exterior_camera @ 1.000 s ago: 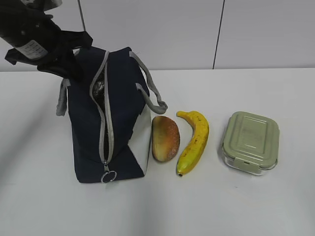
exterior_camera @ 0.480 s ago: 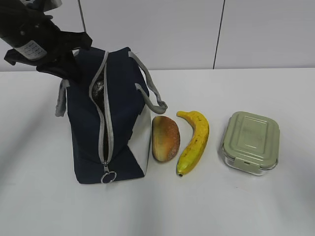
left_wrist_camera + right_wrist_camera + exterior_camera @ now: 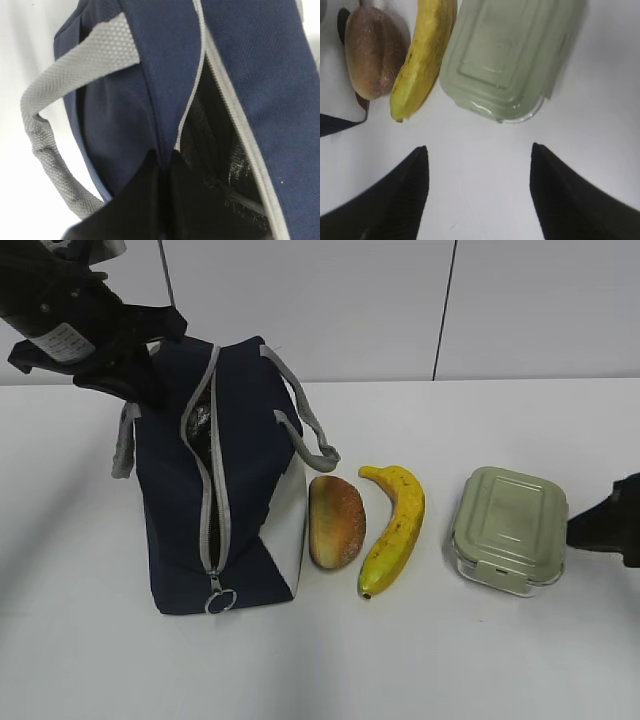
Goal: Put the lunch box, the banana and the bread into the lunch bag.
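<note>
Navy lunch bag [image 3: 215, 490] edge pinched by left pincer [image 3: 162, 172], right pincer [image 3: 477, 170] spread above table [image 3: 450, 660].

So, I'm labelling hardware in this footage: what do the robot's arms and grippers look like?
Both are black. The left arm is a bulky black housing with a white printed label; its gripper shows two flat dark fingers. The right gripper has two broad, tapering black fingers with a faintly ribbed surface. No cables are clearly visible.
</note>
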`<state>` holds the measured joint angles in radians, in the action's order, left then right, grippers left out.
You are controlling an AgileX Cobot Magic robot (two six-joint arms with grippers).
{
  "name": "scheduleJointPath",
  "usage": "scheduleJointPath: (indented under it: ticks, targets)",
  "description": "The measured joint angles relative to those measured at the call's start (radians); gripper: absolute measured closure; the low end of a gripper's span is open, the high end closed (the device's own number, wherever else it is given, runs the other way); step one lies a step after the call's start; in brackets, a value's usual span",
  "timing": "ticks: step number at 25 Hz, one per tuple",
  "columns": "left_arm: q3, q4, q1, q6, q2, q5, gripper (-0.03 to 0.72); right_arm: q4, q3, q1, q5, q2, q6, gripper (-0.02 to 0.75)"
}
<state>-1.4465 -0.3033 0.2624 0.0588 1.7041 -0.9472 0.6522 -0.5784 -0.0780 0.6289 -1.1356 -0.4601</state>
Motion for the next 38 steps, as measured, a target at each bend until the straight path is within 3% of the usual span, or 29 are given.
scheduleJointPath:
  ticks: [3, 8, 15, 23, 38]
  targets:
    - [0.0, 0.0, 0.0, 0.0, 0.0, 0.0, 0.689, 0.115, -0.04, -0.035, -0.004, -0.1, -0.111, 0.268]
    - [0.0, 0.0, 0.0, 0.0, 0.0, -0.001, 0.689, 0.195, -0.11, -0.06, 0.004, -0.25, -0.215, 0.268]
    - [0.0, 0.0, 0.0, 0.0, 0.0, -0.003, 0.689, 0.358, -0.17, -0.193, 0.103, -0.401, -0.374, 0.268]
    - [0.0, 0.0, 0.0, 0.0, 0.0, -0.005, 0.69, 0.38, -0.252, -0.265, 0.214, -0.579, -0.443, 0.268]
    - [0.0, -0.001, 0.0, 0.0, 0.0, -0.012, 0.69, 0.378, -0.302, -0.269, 0.27, -0.698, -0.472, 0.268]
